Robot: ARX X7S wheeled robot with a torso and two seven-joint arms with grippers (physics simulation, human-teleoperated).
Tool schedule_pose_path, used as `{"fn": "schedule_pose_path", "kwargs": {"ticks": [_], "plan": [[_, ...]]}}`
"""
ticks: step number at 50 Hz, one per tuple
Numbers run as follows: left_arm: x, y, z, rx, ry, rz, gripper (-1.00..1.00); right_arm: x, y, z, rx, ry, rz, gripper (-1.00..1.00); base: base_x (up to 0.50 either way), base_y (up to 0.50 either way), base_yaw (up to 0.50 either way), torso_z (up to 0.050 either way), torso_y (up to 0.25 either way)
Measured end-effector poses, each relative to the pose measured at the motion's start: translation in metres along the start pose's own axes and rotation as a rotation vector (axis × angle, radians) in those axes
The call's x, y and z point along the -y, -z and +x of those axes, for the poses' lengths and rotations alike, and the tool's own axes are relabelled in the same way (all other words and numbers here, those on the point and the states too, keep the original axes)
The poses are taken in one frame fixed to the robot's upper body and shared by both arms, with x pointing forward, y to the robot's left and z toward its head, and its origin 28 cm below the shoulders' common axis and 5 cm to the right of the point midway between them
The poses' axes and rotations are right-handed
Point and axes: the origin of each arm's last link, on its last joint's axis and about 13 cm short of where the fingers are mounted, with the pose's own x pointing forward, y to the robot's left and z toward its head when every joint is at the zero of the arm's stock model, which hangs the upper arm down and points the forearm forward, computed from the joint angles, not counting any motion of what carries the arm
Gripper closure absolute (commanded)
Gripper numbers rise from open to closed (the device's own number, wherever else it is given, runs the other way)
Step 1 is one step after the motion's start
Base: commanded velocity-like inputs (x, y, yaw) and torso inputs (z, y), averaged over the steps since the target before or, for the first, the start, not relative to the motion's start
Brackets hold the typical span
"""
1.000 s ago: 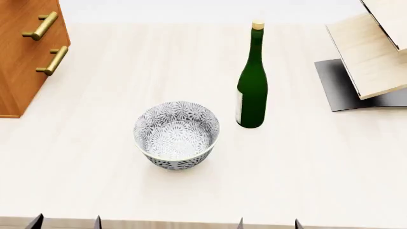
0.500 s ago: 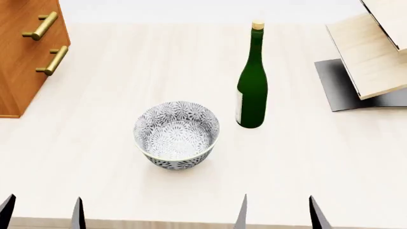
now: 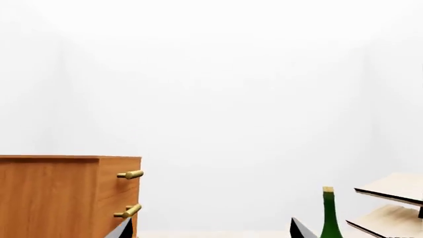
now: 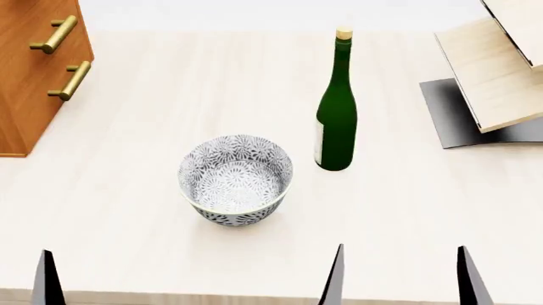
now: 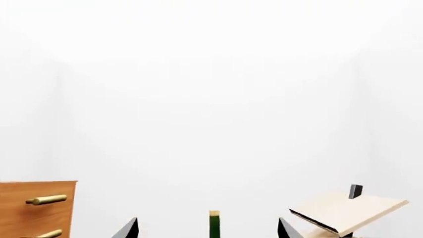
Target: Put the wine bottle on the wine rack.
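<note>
The wine bottle [image 4: 337, 101] stands upright on my bench [image 4: 152, 114], untouched, well ahead of both sets of fingers. My right gripper [image 4: 398, 276] shows only two dark fingertips [image 4: 334, 279] poking over the bench's near edge, set wide apart and holding nothing. My left gripper [image 3: 208, 229] shows one dark tip in the head view; in its own wrist view two tips stand spread, nothing between them. Through the right wrist view the bottle's cork sits in line between the open fingers, farther off. A patterned grey-white bowl [image 4: 235, 179] rests just beside the bottle, nearer me and to its left, apart from it. The wine rack [image 4: 496, 70] sits at the far right, its slanted light-wood boards over a grey base. A brown cabinet [image 4: 34, 70] with brass handles stands at far left.
</note>
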Motion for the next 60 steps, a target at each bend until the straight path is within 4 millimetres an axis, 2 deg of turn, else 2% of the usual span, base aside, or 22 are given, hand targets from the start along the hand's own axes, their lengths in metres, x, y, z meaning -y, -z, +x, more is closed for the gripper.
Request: {"fn": "schedule_pose_path", "kwargs": {"ticks": [15,60], "plan": [[0.0,-0.009,-0.003,0.084,-0.008,-0.015,-1.0,-0.001,-0.008,-0.002,0.085,0.001,0.004,-1.0,0.0,0.0,0.0,0.0,0.0],[0.0,-0.016,-0.004,0.121,0.007,-0.028,-1.0,-0.001,-0.011,-0.002,0.075,-0.016,0.037,-1.0,0.1,0.0,0.0,0.0,0.0]]}}
